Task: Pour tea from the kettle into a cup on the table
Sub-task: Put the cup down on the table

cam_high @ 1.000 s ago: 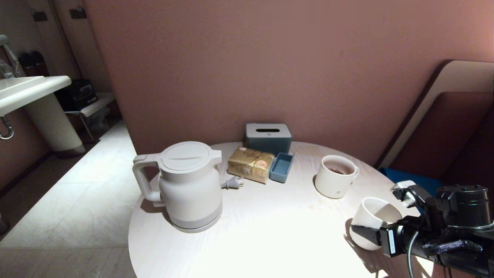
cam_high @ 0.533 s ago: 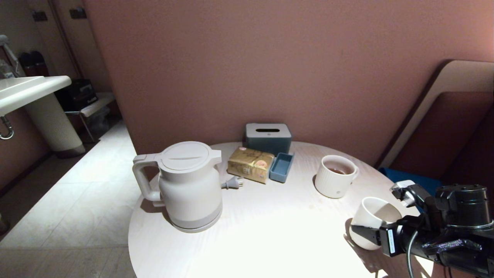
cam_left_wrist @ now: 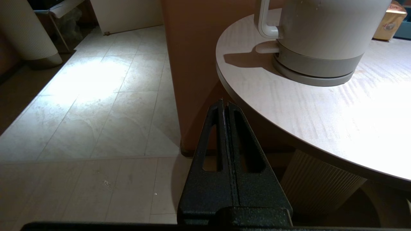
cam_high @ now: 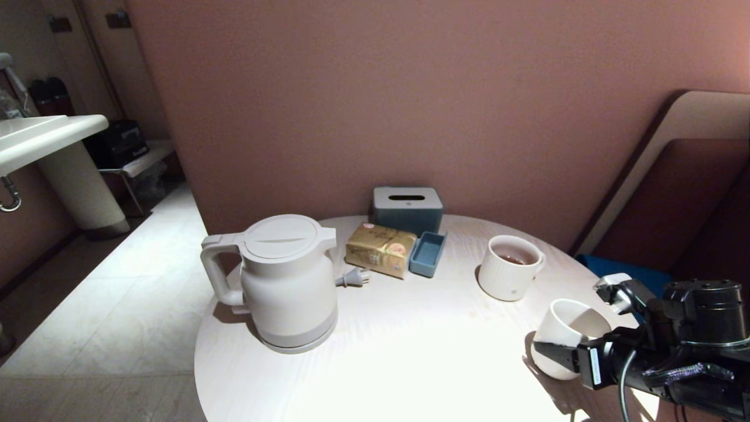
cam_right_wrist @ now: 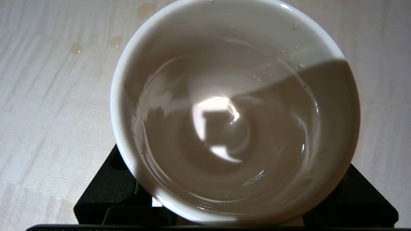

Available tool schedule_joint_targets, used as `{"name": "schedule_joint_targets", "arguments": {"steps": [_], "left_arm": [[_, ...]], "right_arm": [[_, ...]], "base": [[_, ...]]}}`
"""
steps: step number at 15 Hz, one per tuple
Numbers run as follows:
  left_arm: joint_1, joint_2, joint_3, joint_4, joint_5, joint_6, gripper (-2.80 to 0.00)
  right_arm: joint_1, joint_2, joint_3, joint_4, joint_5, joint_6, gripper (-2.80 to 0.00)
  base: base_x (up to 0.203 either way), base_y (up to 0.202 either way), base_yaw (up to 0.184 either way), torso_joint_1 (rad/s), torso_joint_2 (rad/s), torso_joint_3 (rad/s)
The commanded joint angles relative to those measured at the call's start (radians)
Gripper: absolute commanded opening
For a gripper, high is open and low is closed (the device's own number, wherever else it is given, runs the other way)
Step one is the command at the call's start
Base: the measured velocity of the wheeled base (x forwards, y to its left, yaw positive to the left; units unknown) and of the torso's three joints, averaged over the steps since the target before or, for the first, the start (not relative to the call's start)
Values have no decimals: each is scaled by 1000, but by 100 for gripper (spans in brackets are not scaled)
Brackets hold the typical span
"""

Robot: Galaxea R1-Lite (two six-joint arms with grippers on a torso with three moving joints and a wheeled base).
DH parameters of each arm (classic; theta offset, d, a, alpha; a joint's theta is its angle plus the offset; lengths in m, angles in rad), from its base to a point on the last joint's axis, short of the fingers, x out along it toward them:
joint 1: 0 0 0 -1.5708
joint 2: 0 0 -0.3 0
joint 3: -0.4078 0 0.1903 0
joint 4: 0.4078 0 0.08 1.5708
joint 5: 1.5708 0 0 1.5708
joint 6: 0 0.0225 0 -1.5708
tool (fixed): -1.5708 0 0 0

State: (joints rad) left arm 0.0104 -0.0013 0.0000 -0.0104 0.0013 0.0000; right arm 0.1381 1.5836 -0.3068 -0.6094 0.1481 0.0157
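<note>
Cup (cam_high: 565,334) sits tilted between the right gripper's (cam_high: 577,340) spread fingers.

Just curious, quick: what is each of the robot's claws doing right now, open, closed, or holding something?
Left gripper: shut, empty, parked beside the table.
Right gripper: closed around the cup, which is tilted.

Wide bare stretch of table (cam_high: 410,351) across the lower centre of the frame, open for passage; kettle (cam_high: 285,281) blocks the left-centre, its plug (cam_high: 353,276) just right of it; packet (cam_high: 381,249), blue tray (cam_high: 427,254) and tissue box (cam_high: 407,209) crowd the centre back by the wall; mug (cam_high: 508,267) stands right of centre; cup (cam_high: 565,335) and right gripper (cam_high: 577,334) fill the lower right; open gap between kettle and mug.
</note>
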Motion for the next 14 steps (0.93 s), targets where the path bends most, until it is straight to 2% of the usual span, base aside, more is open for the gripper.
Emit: {"name": "schedule_joint_targets", "arguments": {"steps": [1, 6, 7, 8, 14], "left_arm": [[0, 1, 0, 0, 0, 0, -280], [0, 1, 0, 0, 0, 0, -280], [0, 1, 0, 0, 0, 0, -280], [0, 1, 0, 0, 0, 0, -280], [0, 1, 0, 0, 0, 0, -280]], "right_arm": [[2, -18, -6, -10, 1, -2, -280], [8, -10, -7, -10, 1, 0, -280], [8, -10, -6, -10, 1, 0, -124], [8, -10, -6, -10, 1, -2, 0], [9, -10, -14, -9, -1, -2, 0]], "base": [[0, 0, 0, 0, 0, 0], [0, 0, 0, 0, 0, 0], [0, 0, 0, 0, 0, 0], [0, 0, 0, 0, 0, 0], [0, 0, 0, 0, 0, 0]]}}
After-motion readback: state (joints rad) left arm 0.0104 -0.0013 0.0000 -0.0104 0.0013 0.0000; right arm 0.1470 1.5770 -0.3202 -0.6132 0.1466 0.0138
